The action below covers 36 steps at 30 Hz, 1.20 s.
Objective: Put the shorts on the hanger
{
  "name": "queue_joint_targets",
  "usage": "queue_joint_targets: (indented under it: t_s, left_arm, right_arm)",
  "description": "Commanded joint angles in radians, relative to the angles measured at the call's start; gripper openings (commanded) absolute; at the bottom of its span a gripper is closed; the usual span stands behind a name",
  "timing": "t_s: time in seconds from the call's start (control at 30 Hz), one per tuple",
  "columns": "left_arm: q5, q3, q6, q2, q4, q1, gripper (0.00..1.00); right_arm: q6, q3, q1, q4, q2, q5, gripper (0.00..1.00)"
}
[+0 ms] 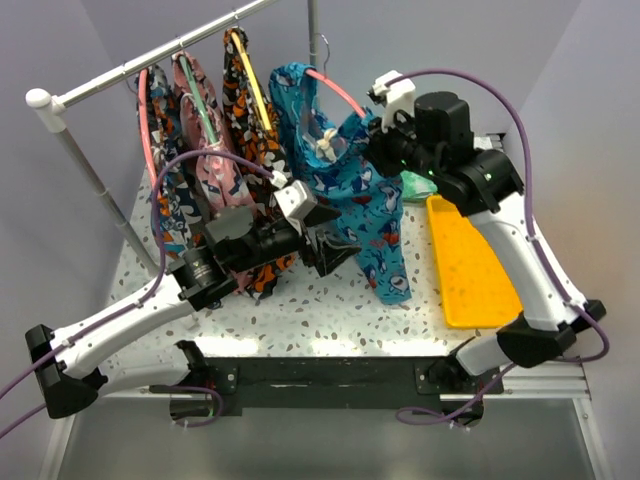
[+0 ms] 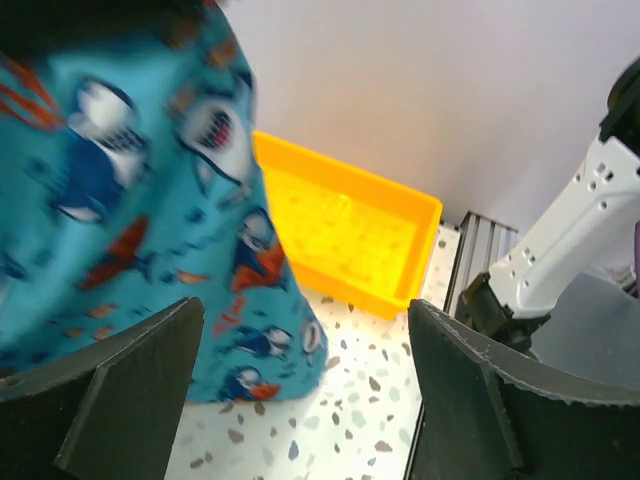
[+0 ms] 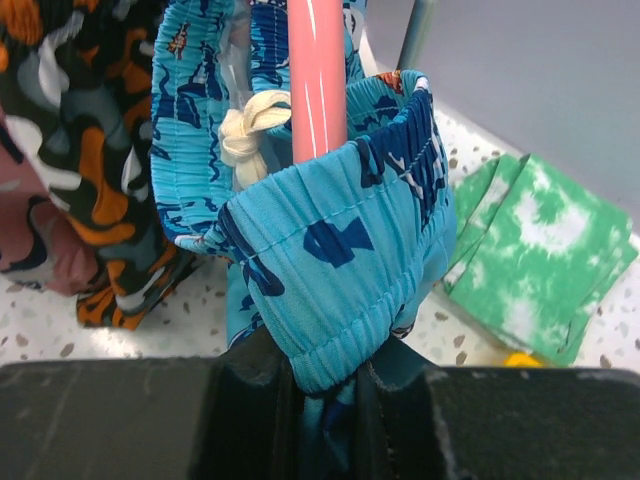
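Overhead, the shorts drape from the hanger, with the right gripper just below the hanger's arm and the left gripper lower, beside the fabric. Left wrist: its jaws gape with nothing between, shorts hanging alongside. Right wrist: that gripper is clamped on the shorts' gathered edge, just beside the hanger.

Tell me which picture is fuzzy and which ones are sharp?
Left wrist view: the shorts are smeared and fuzzy, worst near the top, while the yellow tray looks sharper. Right wrist view: the waistband and the hanger are crisp, but the right gripper is a dark, soft-edged mass at the bottom. Top external view: evenly lit and sharp, with only faint shadows on the table.
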Motion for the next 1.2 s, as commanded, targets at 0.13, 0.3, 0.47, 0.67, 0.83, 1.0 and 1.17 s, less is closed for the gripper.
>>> queue_joint_targets:
  t_s: [0.13, 0.3, 0.47, 0.67, 0.83, 1.0, 1.17]
  left_arm:
    - [-0.053, -0.120, -0.032, -0.056, 0.028, -0.033, 0.88]
    - [-0.067, -0.182, -0.042, -0.067, 0.037, -0.062, 0.87]
    - [-0.076, -0.202, -0.048, -0.061, 0.031, -0.076, 0.87]
    - [-0.091, -0.234, -0.068, -0.062, 0.046, -0.107, 0.85]
    - [-0.111, -0.245, -0.071, -0.078, 0.041, -0.121, 0.85]
    - [-0.126, -0.243, -0.058, -0.086, 0.037, -0.124, 0.85]
    - [-0.129, -0.235, -0.052, -0.082, 0.035, -0.125, 0.85]
  right_arm:
    - [-0.100, 0.288, -0.003, 0.177, 0.177, 0.051, 0.00]
    - [-0.109, 0.331, -0.003, 0.252, 0.238, 0.058, 0.00]
    - [-0.089, 0.306, -0.003, 0.353, 0.249, 0.061, 0.00]
    - [-0.063, 0.375, -0.003, 0.418, 0.331, 0.045, 0.00]
    - [-0.053, 0.447, -0.002, 0.415, 0.407, 0.035, 0.00]
    - [-0.030, 0.449, -0.002, 0.464, 0.431, 0.032, 0.00]
    - [-0.016, 0.447, -0.002, 0.493, 0.441, 0.035, 0.00]
